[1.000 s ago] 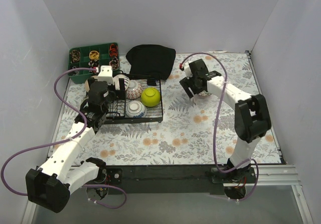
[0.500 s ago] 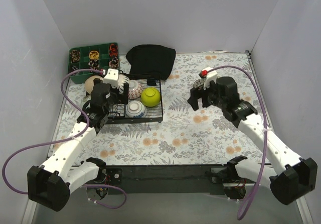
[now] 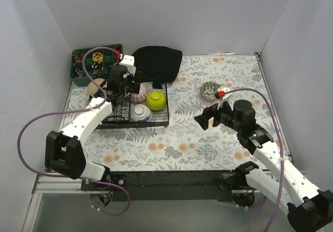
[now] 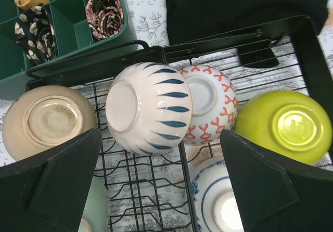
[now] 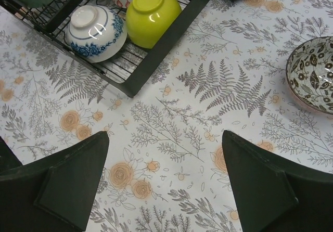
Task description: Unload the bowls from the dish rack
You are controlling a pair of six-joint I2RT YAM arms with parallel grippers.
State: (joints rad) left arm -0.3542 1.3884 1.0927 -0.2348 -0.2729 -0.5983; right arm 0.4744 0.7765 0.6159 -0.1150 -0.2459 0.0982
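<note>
Desk: Grip check, left side first?

Me: My left gripper (image 4: 160, 134) is spread wide with nothing in it, hanging over the striped bowl (image 4: 148, 110) at centre frame of its wrist view. My right gripper (image 5: 165, 136) is parted and bare too, with only the printed table (image 5: 171, 112) beneath it.

Desk: How will you take that one?

Me: I judge it wants a straight descent, so each finger (image 4: 52, 185) passes one side of the dome, then a close low down near the rim. The glazed curve looks slippery higher up. The red-patterned bowl (image 4: 208, 102) sits tight against it on the right, seemingly touching, so there's little room on that side.

Desk: And the others?

Me: They lie foot-up in the dish rack (image 4: 312, 50): the lime-green bowl (image 4: 286, 125) at right edge, the blue-ringed bowl (image 4: 218, 206) at bottom. The beige bowl (image 4: 49, 120) is at the rack's left end; inside or not, I cannot tell. One leaf-patterned bowl (image 5: 312, 73) stands upright on the table, right edge of the right wrist view
</note>
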